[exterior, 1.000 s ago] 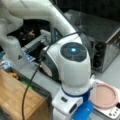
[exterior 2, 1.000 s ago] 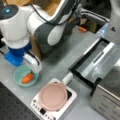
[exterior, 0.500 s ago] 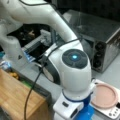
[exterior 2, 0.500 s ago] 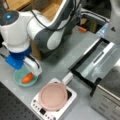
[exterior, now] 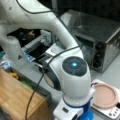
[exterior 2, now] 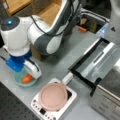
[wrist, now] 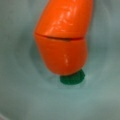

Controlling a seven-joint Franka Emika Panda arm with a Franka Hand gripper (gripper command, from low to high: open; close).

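Hand (exterior 2: 29,75) hangs low over the toy carrot (exterior 2: 27,79) lying in the pale green bowl (exterior 2: 17,80); open or closed cannot be told. Pushing down could tip that bowl on the counter (exterior 2: 62,60).

Arm lowered further since earlier, gripper (exterior 2: 29,75) now down at the teal bowl (exterior 2: 17,80), over the carrot (exterior 2: 26,79)

1. The carrot (wrist: 62,37) is glossy orange, with a dark green stub at its end.
2. The bowl (exterior 2: 18,81) is pale teal.
3. The pan (exterior 2: 53,96) is dusty pink.
4. The cooktop (exterior 2: 71,98) under it is white.
5. The arm (exterior: 72,75) is white with a blue glowing dot.
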